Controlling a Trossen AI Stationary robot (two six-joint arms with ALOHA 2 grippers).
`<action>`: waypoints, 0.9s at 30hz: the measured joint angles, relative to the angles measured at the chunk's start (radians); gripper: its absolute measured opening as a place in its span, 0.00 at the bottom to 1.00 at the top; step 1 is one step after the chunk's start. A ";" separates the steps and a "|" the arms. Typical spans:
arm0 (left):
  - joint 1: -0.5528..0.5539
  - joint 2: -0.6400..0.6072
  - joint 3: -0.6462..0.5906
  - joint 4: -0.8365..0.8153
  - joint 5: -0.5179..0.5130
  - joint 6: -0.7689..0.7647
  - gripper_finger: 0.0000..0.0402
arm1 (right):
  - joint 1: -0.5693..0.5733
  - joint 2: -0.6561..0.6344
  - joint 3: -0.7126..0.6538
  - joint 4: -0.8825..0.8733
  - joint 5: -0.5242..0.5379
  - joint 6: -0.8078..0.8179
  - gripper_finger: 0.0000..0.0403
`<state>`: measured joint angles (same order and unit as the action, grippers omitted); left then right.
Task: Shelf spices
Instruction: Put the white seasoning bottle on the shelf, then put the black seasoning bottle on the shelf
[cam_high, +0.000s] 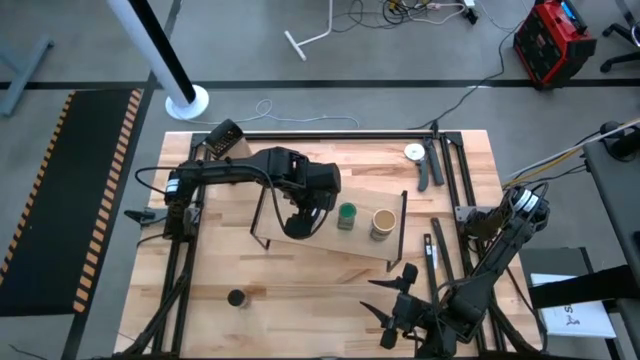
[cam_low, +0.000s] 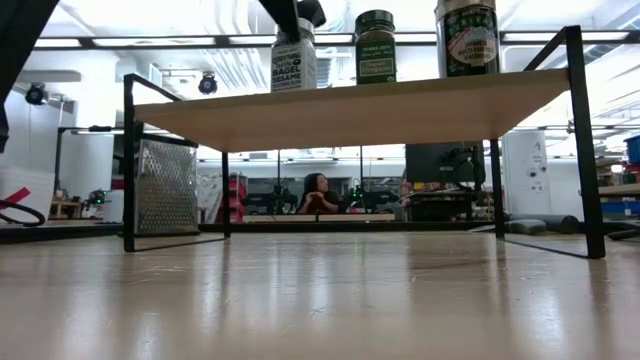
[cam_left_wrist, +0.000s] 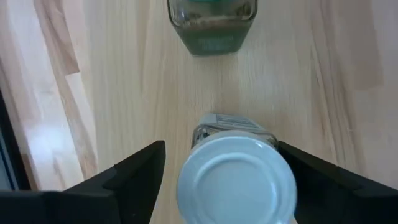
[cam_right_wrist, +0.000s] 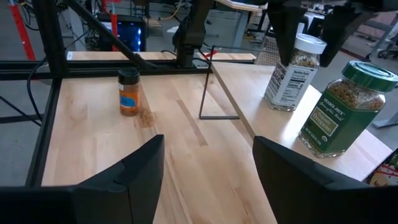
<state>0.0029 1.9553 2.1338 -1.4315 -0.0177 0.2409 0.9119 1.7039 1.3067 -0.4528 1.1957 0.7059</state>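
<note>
The shelf (cam_high: 340, 246) stands mid-table, and three jars stand upright on its board. My left gripper (cam_left_wrist: 221, 145) hangs open above the white-lidded jar (cam_left_wrist: 235, 182), one finger on either side of the lid, with a gap showing on only one side. In the high view the gripper hides that jar. Beside it stand the green-lidded jar (cam_high: 346, 214) and the wider tan-lidded jar (cam_high: 382, 222). The black-lidded jar (cam_high: 236, 297) stands on the tabletop near the near-left corner. My right gripper (cam_right_wrist: 208, 149) is open, raised near the table's near-right side, touching nothing.
A box grater (cam_high: 222, 138) sits at the far-left corner. A white dial with a dark handle (cam_high: 415, 152) lies far right. Black frame rails (cam_high: 452, 190) run along the table's sides. Bare tabletop (cam_high: 310, 300) lies between the shelf and the near edge. A person (cam_low: 318, 195) sits far behind.
</note>
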 joint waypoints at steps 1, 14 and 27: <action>0.000 -0.002 0.008 -0.002 0.000 0.000 0.70 | 0.000 0.000 0.000 0.001 0.000 0.000 0.56; -0.023 -0.018 0.221 -0.106 -0.093 -0.025 0.69 | 0.000 0.000 0.000 0.002 -0.018 -0.003 0.52; -0.304 -0.138 0.081 -0.139 -0.070 -0.363 0.65 | 0.000 0.000 0.000 0.002 -0.018 -0.008 0.55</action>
<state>-0.3010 1.8174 2.2147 -1.5702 -0.0877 -0.1223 0.9119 1.7035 1.3071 -0.4503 1.1780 0.6977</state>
